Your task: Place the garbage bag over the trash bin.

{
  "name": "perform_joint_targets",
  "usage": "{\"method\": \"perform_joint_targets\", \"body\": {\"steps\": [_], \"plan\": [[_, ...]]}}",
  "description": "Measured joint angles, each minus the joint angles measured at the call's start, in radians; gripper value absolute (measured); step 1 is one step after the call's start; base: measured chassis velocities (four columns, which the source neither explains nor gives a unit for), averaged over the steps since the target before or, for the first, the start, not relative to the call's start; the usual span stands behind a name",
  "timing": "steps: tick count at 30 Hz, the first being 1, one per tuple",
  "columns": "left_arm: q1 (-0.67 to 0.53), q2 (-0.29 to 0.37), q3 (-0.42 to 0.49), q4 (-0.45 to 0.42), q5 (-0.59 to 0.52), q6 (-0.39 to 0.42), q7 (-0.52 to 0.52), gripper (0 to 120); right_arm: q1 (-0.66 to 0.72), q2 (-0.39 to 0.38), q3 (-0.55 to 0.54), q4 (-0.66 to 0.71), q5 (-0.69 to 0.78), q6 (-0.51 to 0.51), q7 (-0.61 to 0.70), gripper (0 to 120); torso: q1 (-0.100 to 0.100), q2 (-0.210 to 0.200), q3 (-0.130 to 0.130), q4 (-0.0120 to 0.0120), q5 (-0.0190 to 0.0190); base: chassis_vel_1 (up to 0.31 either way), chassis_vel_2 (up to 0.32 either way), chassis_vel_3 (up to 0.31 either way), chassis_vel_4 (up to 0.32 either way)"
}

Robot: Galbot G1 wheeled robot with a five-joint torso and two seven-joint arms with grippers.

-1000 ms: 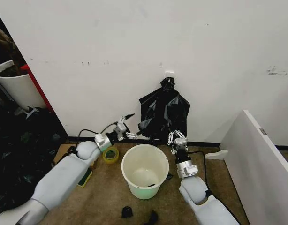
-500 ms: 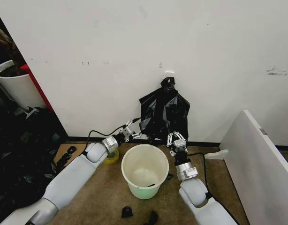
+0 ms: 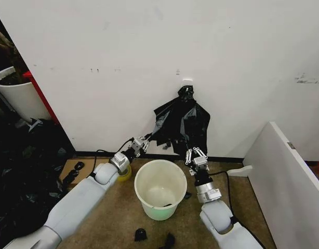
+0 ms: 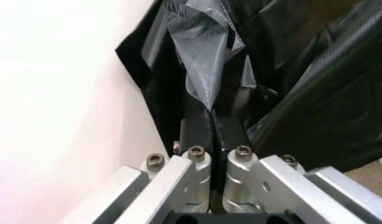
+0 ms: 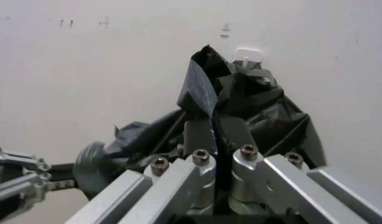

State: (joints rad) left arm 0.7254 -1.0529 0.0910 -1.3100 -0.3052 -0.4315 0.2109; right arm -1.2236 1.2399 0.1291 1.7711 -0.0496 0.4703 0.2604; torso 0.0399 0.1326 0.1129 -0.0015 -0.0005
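I see the bag [image 3: 181, 124] hanging from a white hook [image 3: 187, 82] on the wall, above and behind the bin [image 3: 160, 189], which stands open on the floor. My left hand [image 3: 145, 140] is clenched on the bag's lower left edge, a pinched fold showing between its fingers [image 4: 197, 133]. My right hand [image 3: 196, 153] is clenched on the bag's bottom edge, just beyond the bin's far rim.

A large white pot holding soil [image 3: 14, 96] stands against the white wall [image 3: 149, 46], a red object [image 3: 37, 91] just beside it. A yellow tape roll [image 3: 124, 174] lies on the brown carpet [image 3: 118, 223], a white board [image 3: 287, 176] opposite.
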Motion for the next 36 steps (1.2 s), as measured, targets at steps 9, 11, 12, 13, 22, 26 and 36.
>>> {"method": "perform_joint_targets", "body": {"steps": [9, 11, 12, 13, 22, 26, 36], "plan": [[0.196, -0.002, -0.133, -0.187, -0.102, -0.013, -0.086, 0, -0.08, -0.027, 0.015, 0.008, -0.048, 0.057, 0.019, 0, 0.0, 0.0, 0.0, 0.0001, 0.0001, 0.0, 0.0, 0.0, 0.0], [0.226, -0.013, -0.153, -0.211, -0.104, -0.014, -0.118, 0, -0.098, -0.034, 0.014, 0.012, -0.064, 0.062, 0.036, 0, 0.0, 0.0, 0.0, -0.0001, 0.0002, 0.0, 0.0, 0.0, 0.0], [0.248, -0.02, -0.163, -0.23, -0.104, -0.013, -0.148, 0, -0.114, -0.04, 0.012, 0.016, -0.082, 0.063, 0.064, 0, 0.0, 0.0, 0.0, 0.0, 0.0003, 0.0, 0.0, 0.0, 0.0], [0.27, -0.028, -0.168, -0.248, -0.102, -0.009, -0.178, 0, -0.136, -0.048, 0.008, 0.021, -0.101, 0.063, 0.1, 0, 0.0, 0.0, 0.0, 0.0001, 0.0002, 0.0, 0.0, 0.0, 0.0], [0.507, -0.033, -0.196, -0.454, -0.053, 0.066, -0.339, 0, -0.294, -0.089, -0.023, 0.136, -0.18, 0.044, 0.241, 0, 0.0, 0.0, 0.0, 0.0002, 0.0001, 0.0, 0.0, 0.0, 0.0], [0.576, -0.033, -0.201, -0.544, -0.048, 0.045, -0.335, 0, -0.339, -0.096, -0.032, 0.18, -0.217, 0.073, 0.239, 0, 0.0, 0.0, 0.0, -0.0001, 0.0003, 0.0, 0.0, 0.0, 0.0], [0.729, -0.05, -0.28, -0.772, -0.06, 0.006, -0.296, 0, -0.422, -0.104, -0.062, 0.277, -0.222, 0.16, 0.181, 0, 0.0, 0.0, 0.0, -0.0001, 0.0, 0.0, 0.0, 0.0, 0.0]]}}
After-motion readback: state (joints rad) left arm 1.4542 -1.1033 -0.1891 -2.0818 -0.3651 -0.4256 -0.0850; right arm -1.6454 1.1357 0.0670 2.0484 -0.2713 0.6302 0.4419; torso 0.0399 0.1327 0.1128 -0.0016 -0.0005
